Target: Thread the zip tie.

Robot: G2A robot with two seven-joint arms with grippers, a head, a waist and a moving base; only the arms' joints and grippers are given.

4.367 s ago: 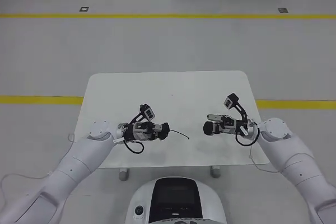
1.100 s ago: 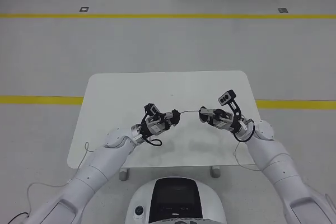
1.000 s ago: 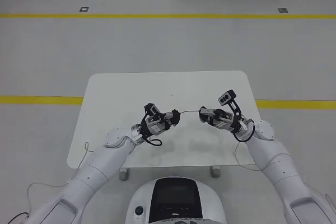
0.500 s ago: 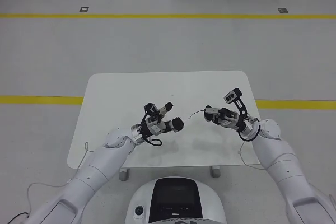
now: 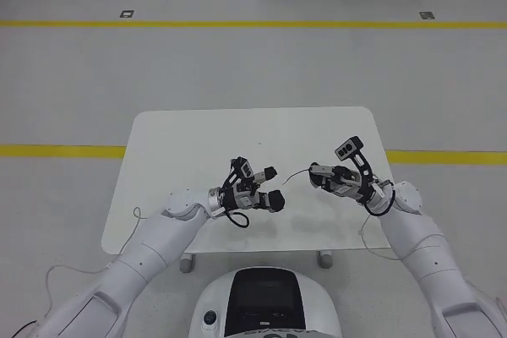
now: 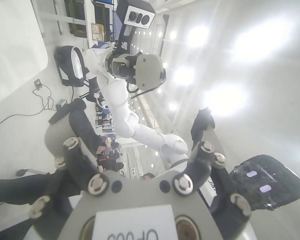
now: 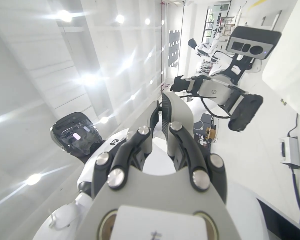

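The zip tie is a thin black strip held above the white table. My right gripper is shut on one end of it, and the free end points toward the left arm. The right wrist view shows those fingers pressed together. My left gripper is a short way off from the tie's free tip, open wide and holding nothing. From the left wrist, both fingers stand far apart, with the right gripper and the zip tie beyond them.
The tabletop carries nothing else. Its far edge and right corner lie beyond the grippers. A yellow floor line runs behind the table. The left gripper appears open in the right wrist view.
A second ago both grippers held the tie stretched between them. The left one has let go, opened wide and moved right and toward the body. The right gripper has shifted slightly right, keeping the tie.
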